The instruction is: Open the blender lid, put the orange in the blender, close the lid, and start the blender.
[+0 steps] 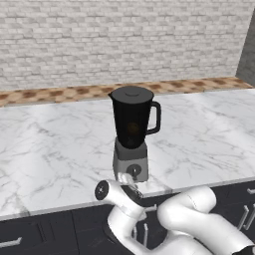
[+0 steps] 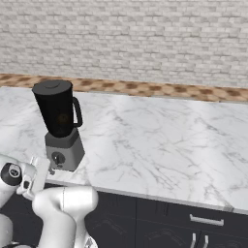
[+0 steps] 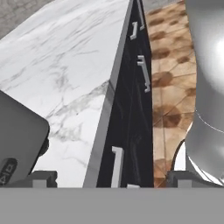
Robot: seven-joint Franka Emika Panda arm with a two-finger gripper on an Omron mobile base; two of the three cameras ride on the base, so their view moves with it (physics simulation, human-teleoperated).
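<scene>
The blender (image 1: 130,134) stands near the counter's front edge, its black jar on a grey base with a round dial (image 1: 133,170). The blender lid (image 1: 132,92) sits flat on the jar rim. A dim orange-brown glow, the orange (image 1: 132,128), shows through the dark jar wall, and also in the right base view (image 2: 62,118). My gripper (image 1: 130,183) hangs low just in front of the base, at the counter's edge. In the hand view my gripper (image 3: 109,179) is open, its fingertips (image 3: 43,178) wide apart with nothing held. The grey blender base (image 3: 17,144) is at the left.
The white marble counter (image 1: 60,149) spreads wide on both sides of the blender, with a brick wall behind it. Dark cabinet fronts with pale handles (image 3: 144,72) run below the counter edge, above a brown tiled floor (image 3: 170,87).
</scene>
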